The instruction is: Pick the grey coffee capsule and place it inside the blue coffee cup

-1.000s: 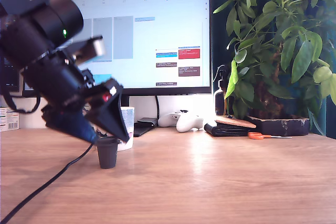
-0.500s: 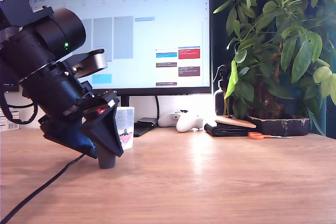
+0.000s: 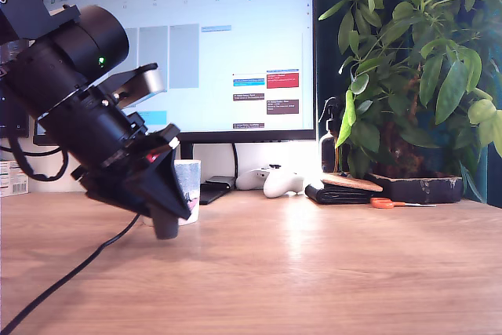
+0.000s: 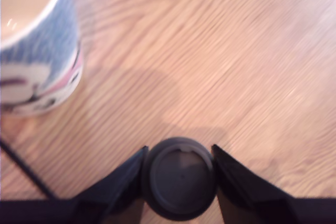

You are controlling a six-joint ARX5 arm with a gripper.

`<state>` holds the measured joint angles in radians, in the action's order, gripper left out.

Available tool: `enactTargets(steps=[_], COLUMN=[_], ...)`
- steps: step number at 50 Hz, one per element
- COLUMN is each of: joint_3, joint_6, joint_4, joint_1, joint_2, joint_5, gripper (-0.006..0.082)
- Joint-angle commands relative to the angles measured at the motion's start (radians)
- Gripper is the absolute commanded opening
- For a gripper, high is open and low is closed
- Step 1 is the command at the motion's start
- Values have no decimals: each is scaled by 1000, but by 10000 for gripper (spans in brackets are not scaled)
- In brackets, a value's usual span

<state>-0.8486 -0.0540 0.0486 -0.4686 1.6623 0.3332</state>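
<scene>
Gripper (image 4: pixel 179 179) pinching the grey coffee capsule (image 4: pixel 180 178) from both sides, just above the wooden desk (image 3: pixel 329 264), near the blue coffee cup (image 4: pixel 37 51)

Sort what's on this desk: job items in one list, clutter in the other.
Job: capsule, held in the gripper; cup.

Clutter: monitor, game controller, plant, spray bottle, wallet, scissors.

Home office: monitor (image 3: pixel 184 52), game controller (image 3: pixel 271 182), potted plant (image 3: pixel 416 76).
</scene>
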Motion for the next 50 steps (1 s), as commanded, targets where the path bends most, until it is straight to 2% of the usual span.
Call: enactTargets(steps=[1,12,27,36,50], joint_3=[8,-64,-235,-246,-246], joint_6=[12,71,52,12,0], joint_4=[-25,-110,-104,-56,-7], joint_1=[1,1,48,105,153], joint_2=[13,13,13,13,13], joint_5=[26,136,47,-41,-46], gripper=[111,111,111,111,111])
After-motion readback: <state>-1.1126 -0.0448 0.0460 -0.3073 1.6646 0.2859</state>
